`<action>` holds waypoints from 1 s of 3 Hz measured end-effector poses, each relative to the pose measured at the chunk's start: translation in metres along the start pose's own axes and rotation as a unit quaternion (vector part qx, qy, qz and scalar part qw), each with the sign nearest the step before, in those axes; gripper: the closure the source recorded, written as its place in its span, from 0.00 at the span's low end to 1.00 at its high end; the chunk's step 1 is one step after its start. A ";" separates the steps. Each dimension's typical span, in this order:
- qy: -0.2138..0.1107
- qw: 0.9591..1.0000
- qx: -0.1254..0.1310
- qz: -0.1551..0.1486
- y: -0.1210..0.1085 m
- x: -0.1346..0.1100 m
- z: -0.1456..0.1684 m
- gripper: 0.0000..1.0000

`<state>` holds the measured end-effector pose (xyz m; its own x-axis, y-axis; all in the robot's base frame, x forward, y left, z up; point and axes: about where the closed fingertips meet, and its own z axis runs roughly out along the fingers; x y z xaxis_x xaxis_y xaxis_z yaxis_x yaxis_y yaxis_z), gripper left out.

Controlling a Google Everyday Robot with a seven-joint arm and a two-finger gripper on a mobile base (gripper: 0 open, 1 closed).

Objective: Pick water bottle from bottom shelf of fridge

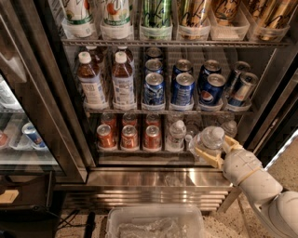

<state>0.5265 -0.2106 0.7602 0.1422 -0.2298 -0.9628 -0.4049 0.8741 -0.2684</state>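
The fridge (60, 116) is lit softly and warmly from inside, brightest on the tall cans (191, 14) at 12 o'clock. The stainless base grille (153, 179) at 6 o'clock gives off a pale glare. At 4 o'clock the cream gripper (215, 148), fingers clasped on the water bottle (212, 137), is evenly lit. Deep shadow fills 7 o'clock. The frame's uprights lean outward toward the edges.

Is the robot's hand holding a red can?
No, the gripper at the right of the bottom shelf grips a water bottle.
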 end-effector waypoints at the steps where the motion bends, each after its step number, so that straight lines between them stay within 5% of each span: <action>1: 0.000 1.000 0.000 0.000 0.000 0.000 0.000 1.00; 3: 0.040 0.996 -0.078 0.034 0.044 0.009 -0.025 1.00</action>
<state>0.4877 -0.1850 0.7393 0.0403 -0.2109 -0.9767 -0.5482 0.8126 -0.1981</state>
